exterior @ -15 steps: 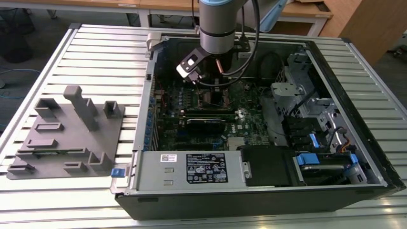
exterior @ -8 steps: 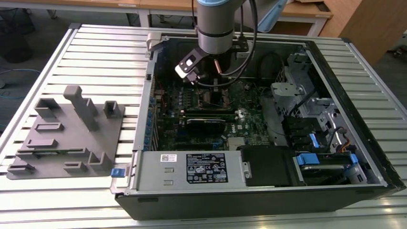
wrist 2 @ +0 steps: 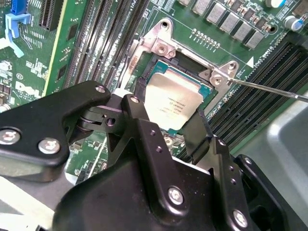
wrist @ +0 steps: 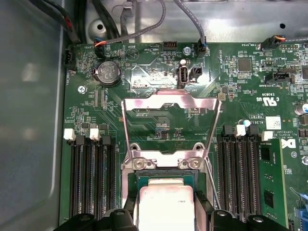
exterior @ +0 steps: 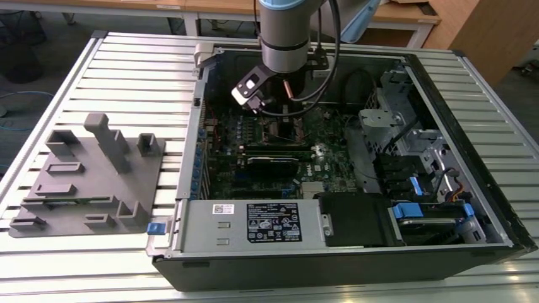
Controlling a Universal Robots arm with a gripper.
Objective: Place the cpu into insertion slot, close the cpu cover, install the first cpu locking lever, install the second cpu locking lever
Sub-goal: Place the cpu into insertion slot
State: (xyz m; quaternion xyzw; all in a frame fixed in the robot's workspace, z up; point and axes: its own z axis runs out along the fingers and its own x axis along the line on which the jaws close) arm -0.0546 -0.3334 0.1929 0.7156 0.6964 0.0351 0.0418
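Note:
In both wrist views the cpu (wrist 2: 174, 100) (wrist: 164, 204), a square chip with a dull silver top on a green base, lies level in or just over the insertion slot (wrist: 166, 164). My gripper (wrist 2: 166, 118) (wrist: 166, 219) has a black finger against each side of it, shut on it. The cpu cover (wrist: 168, 102), a silvery frame with a square cutout, is swung open beyond the slot. A thin locking lever (wrist 2: 269, 89) sticks out to one side of the slot. In the exterior view my gripper (exterior: 271, 104) reaches down into the open computer case (exterior: 194, 145).
Long black memory slots (wrist: 89, 178) (wrist: 238, 173) flank the socket on both sides. Cables (wrist: 144, 24) run along the case wall past the board. A grey fixture plate (exterior: 84, 177) lies on the slatted table at the exterior view's left. A black card (exterior: 271, 165) and drive bays (exterior: 421, 183) fill the case.

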